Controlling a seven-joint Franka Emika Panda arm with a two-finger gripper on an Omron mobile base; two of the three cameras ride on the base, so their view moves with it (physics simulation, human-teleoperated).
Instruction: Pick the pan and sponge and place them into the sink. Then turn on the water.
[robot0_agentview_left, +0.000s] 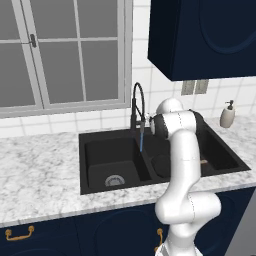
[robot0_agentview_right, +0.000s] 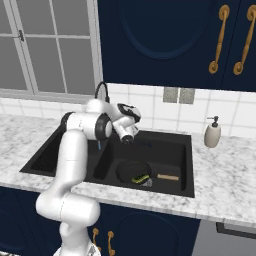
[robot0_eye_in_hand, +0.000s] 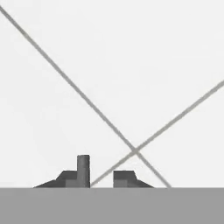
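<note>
**Two items in the sink, water on**

Two dark fingertips (robot0_eye_in_hand: 83, 170) of the pincer (robot0_eye_in_hand: 101, 178) rise in the hand view with a narrow gap between them and nothing held; behind them is white tiled wall crossed by grey grout lines. In the right base view the pincer (robot0_agentview_right: 128, 139) hangs above the sink (robot0_agentview_right: 182, 150), near its back edge, over the right basin.

Below it in that basin lies the pan (robot0_agentview_right: 131, 171), flat on the bottom, its brown handle (robot0_agentview_right: 168, 177) pointing right. The sponge (robot0_agentview_right: 140, 178) sits on the pan's near edge, beside the drain.

Just left of the pincer stands the faucet (robot0_agentview_left: 137, 102), arched over the divider. A thin blue stream of water (robot0_agentview_left: 141, 137) falls from its head towards the divider between the basins. The left basin shows its silver drain (robot0_agentview_left: 114, 180).

The sink is set in a marbled counter (robot0_agentview_left: 35, 170). A soap bottle (robot0_agentview_right: 212, 133) stands on the counter right of the sink, by the wall. A window (robot0_agentview_left: 60, 55) is above the counter on the left.
</note>
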